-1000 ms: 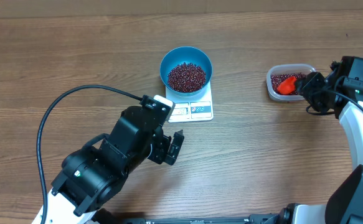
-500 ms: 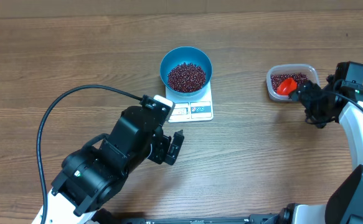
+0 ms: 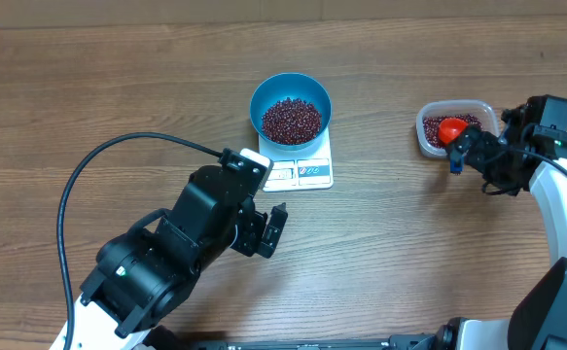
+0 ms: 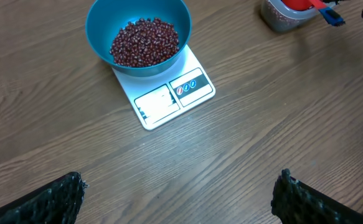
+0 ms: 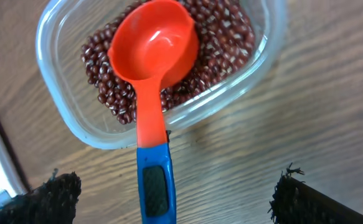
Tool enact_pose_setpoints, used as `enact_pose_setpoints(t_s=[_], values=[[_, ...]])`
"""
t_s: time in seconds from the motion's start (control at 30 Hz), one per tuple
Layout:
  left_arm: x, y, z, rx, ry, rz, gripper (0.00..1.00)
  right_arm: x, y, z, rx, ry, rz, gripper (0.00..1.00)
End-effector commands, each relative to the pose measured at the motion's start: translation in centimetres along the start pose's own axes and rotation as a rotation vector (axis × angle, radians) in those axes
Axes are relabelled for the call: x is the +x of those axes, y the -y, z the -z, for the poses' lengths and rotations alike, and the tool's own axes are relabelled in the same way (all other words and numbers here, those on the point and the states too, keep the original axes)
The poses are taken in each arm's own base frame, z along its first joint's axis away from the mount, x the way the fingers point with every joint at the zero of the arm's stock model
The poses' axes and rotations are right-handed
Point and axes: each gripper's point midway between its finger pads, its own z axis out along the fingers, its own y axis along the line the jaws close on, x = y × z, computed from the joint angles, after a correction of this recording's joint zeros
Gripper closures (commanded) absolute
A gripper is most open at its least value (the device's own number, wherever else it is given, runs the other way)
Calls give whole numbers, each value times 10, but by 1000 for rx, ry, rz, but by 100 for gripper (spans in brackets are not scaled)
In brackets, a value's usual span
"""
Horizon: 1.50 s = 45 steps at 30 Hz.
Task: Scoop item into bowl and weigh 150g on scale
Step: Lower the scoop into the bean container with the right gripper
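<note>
The blue bowl stands on the white scale with a heap of dark red beans in it. The left wrist view shows the same bowl, beans and scale ahead of my left gripper, which is open over bare wood. At the right, an orange-red scoop lies with its head on beans in a clear container. Its blue handle pokes over the rim, between the fingers of my open right gripper without touching them.
A black cable loops from the left arm across the table's left half. The clear container sits at the far right, with my right gripper just beside it. Wood tabletop lies between the scale and the container.
My right gripper has opened wider near the scoop, which rests in the clear container. The right arm has shifted slightly. The left arm has not moved.
</note>
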Motion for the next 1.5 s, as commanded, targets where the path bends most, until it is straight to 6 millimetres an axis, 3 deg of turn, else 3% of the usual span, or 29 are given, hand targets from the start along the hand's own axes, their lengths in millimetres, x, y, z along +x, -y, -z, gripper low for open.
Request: enact_pose_setpoints(t_s=[0.0,0.17,1.47], values=[[1,0,-2,-7,-7,-20,1,0,-5,-1,-32,3,213,0],[1,0,-2,-7,-7,-20,1,-3,-22,0,-127,26,309,0],[1,0,-2,-7,-7,-20,0,-3,-22,0,-127,25,308,0]])
